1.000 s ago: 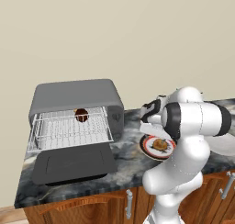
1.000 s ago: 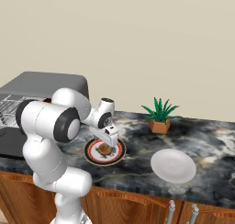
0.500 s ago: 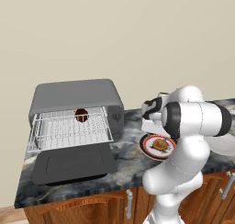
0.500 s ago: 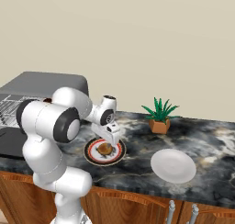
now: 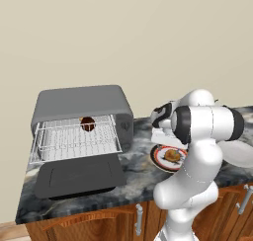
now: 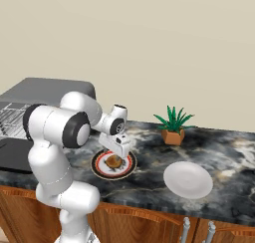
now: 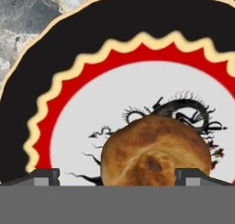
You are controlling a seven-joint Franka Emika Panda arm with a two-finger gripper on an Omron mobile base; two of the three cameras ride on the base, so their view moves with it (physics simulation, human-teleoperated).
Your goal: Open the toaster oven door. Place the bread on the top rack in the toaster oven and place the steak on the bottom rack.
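Toaster oven (image 5: 81, 104) door (image 5: 81, 177) was down flat, so opening was done. A dark lump, probably the steak (image 5: 88, 124), sat on the one pulled-out rack (image 5: 74, 140); I couldn't tell top from bottom. Right of the oven, the decorated plate (image 6: 99, 168) held the bread (image 7: 155, 149). My gripper (image 7: 117, 175) hung just above it, fingers (image 7: 42, 176) spread either side, nothing clamped. Bread pickup and loading were left.

Arm bent low; fingers (image 7: 43, 176) spread, pointing down.
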